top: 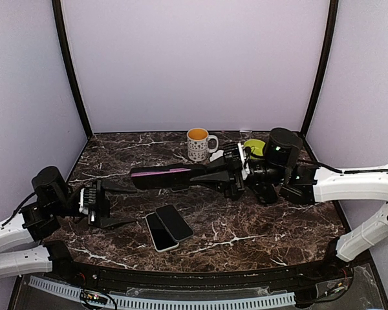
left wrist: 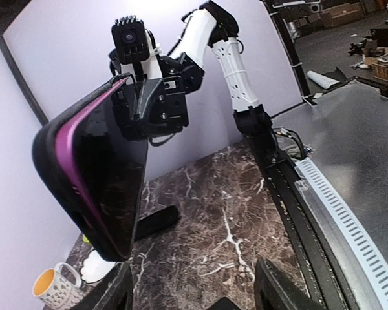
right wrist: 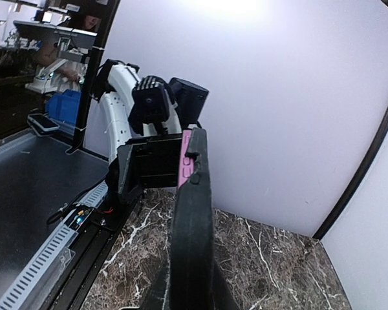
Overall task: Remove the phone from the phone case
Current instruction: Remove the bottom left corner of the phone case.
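Note:
My right gripper [top: 227,174] is shut on one end of a black phone case [top: 161,175] and holds it level above the table, pointing left. The phone [right wrist: 186,158] inside shows as a magenta strip along one long side of the case [right wrist: 193,239]. In the left wrist view the case [left wrist: 94,187] hangs edge-up with the dark glossy screen facing me. My left gripper [top: 132,206] is open with nothing between its fingers, high over the table, left of and below the case's free end. The jaws [left wrist: 194,284] frame bare marble.
Two dark phones [top: 168,226] lie side by side at the table's front middle. A patterned mug [top: 198,143] with an orange inside stands at the back, with a small white object [top: 216,155] and a green item [top: 253,147] near it. The table rail [left wrist: 336,213] runs along the near edge.

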Action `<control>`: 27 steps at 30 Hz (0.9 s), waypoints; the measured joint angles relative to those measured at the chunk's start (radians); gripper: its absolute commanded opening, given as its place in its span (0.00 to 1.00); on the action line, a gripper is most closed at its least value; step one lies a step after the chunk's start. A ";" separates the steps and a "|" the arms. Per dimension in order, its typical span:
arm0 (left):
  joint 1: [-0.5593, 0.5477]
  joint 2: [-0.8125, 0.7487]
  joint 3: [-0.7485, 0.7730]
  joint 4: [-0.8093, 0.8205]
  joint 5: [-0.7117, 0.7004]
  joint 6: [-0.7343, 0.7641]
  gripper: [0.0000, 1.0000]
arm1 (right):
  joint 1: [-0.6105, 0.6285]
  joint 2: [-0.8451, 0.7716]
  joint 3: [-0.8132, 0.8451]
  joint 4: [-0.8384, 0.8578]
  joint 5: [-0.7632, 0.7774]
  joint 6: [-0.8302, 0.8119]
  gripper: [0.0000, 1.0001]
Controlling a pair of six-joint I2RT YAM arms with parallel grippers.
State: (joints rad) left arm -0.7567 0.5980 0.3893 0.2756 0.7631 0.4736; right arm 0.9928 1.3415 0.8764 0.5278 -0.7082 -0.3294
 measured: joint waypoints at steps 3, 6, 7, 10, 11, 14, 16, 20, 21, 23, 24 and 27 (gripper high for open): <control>0.002 -0.034 -0.010 0.044 -0.085 -0.017 0.66 | 0.000 0.021 -0.003 0.134 0.067 0.123 0.00; 0.016 -0.062 -0.019 0.089 -0.193 -0.033 0.66 | 0.000 0.024 -0.002 0.229 0.163 0.214 0.00; 0.025 -0.067 -0.020 0.099 -0.218 -0.040 0.65 | 0.000 0.024 0.002 0.243 0.185 0.229 0.00; 0.065 -0.076 -0.020 0.135 -0.286 -0.065 0.63 | -0.003 0.046 0.037 0.268 0.237 0.263 0.00; 0.089 -0.076 -0.020 0.150 -0.301 -0.077 0.62 | -0.004 0.053 0.042 0.282 0.249 0.274 0.00; 0.146 -0.076 -0.021 0.184 -0.295 -0.119 0.62 | -0.008 0.065 0.043 0.303 0.256 0.314 0.00; 0.169 -0.079 -0.026 0.208 -0.262 -0.141 0.61 | -0.019 0.072 0.048 0.301 0.233 0.339 0.00; 0.192 -0.097 -0.043 0.258 -0.094 -0.181 0.59 | -0.057 0.104 0.079 0.307 0.095 0.421 0.00; 0.192 -0.101 -0.047 0.272 -0.054 -0.190 0.59 | -0.066 0.114 0.087 0.311 0.048 0.443 0.00; 0.192 -0.104 -0.053 0.296 0.034 -0.211 0.59 | -0.076 0.129 0.102 0.311 -0.042 0.477 0.00; 0.192 -0.103 -0.054 0.306 0.068 -0.222 0.59 | -0.079 0.136 0.108 0.309 -0.078 0.489 0.00; 0.192 -0.085 -0.057 0.336 0.169 -0.253 0.57 | -0.080 0.156 0.133 0.298 -0.192 0.512 0.00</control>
State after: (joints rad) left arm -0.5644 0.5129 0.3325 0.6113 0.9321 0.2207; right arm 0.9131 1.4979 1.0096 0.8261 -0.8997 0.1829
